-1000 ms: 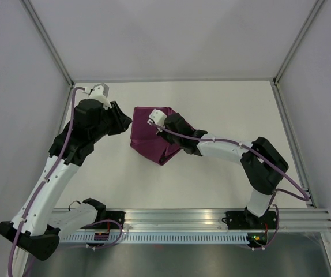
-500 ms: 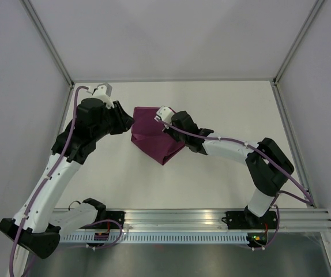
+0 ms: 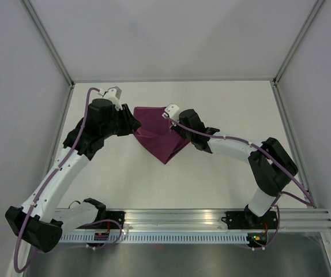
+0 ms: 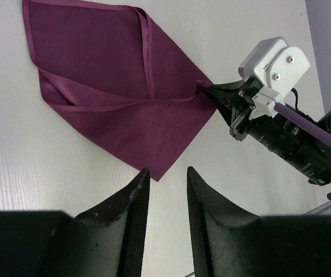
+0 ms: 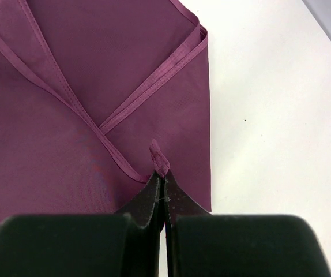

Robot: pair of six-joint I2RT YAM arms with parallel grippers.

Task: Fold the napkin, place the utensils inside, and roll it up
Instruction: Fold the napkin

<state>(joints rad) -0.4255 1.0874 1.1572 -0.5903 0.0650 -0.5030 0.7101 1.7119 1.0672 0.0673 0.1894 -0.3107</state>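
Napkin [image 3: 157,137] lies partly folded; right gripper [image 5: 160,176] pinches 1 corner to fold it over, left gripper [image 4: 167,171] hovers apart, empty.

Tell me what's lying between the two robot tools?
The purple napkin, partly folded. The top view shows it between the open left tool and the right tool, which pinches it.

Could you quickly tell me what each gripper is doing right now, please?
Left gripper: open, holding nothing.
Right gripper: closed, pinching a corner of the napkin.
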